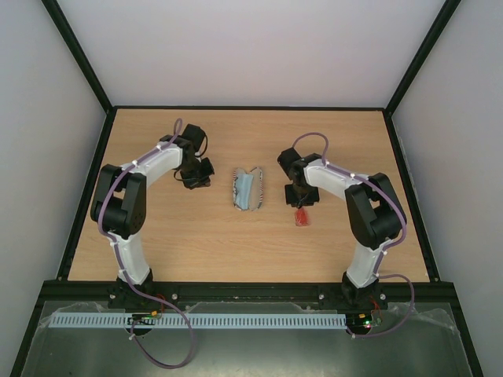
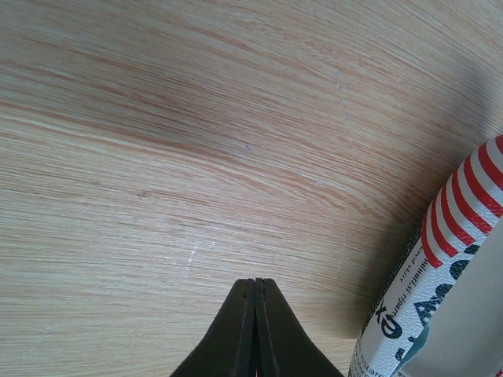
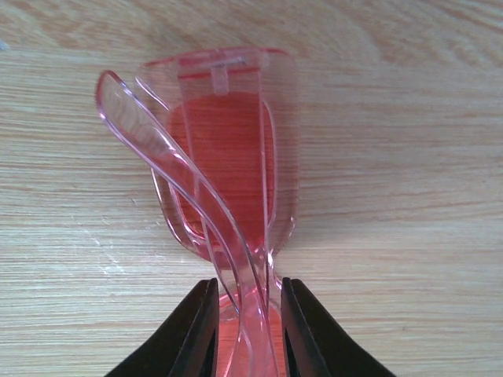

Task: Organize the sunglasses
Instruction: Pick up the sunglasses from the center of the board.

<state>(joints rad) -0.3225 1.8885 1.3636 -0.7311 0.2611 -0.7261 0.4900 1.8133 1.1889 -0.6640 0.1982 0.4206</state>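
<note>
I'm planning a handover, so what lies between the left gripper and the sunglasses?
The striped case, blue cloth on it, lies between left gripper and sunglasses, seen in the top view.

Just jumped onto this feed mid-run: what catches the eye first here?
The red translucent sunglasses stand out first, clamped in the right pincer low over the table, right of centre. Next is the stars-and-stripes case at mid-table with a light-blue cloth on it. The left pincer is shut on nothing beside the case.
</note>
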